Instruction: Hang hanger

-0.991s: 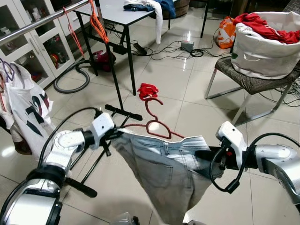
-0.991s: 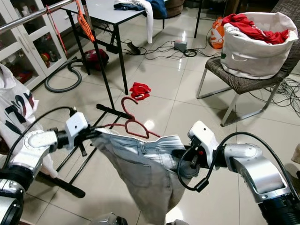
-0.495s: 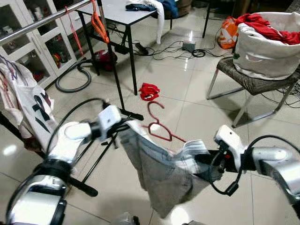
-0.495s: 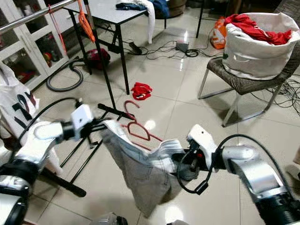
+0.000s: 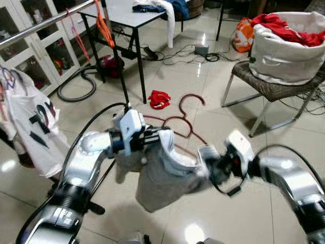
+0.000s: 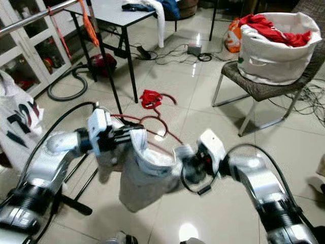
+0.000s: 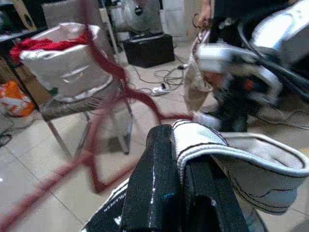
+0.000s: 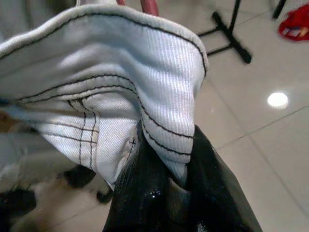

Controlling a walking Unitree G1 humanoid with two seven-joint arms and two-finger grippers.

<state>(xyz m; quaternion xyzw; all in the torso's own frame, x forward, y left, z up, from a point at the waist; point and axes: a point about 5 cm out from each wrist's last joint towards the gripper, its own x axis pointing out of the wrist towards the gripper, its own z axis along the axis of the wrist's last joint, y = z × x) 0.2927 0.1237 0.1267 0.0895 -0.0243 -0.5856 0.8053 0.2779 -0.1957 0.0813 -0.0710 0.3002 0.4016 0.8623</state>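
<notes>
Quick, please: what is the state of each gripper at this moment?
Left gripper: shut on the waistband of the grey jeans.
Right gripper: shut on the other side of the jeans' waistband.

Open tiled floor (image 5: 203, 76) lies ahead between the black-legged table (image 5: 129, 18) on the left and the chair (image 5: 274, 89) holding a laundry basket (image 5: 284, 51) on the right. A red cloth (image 5: 160, 99), cables (image 5: 183, 53) and the clothes rack's black base (image 6: 76, 203) clutter the floor.
</notes>
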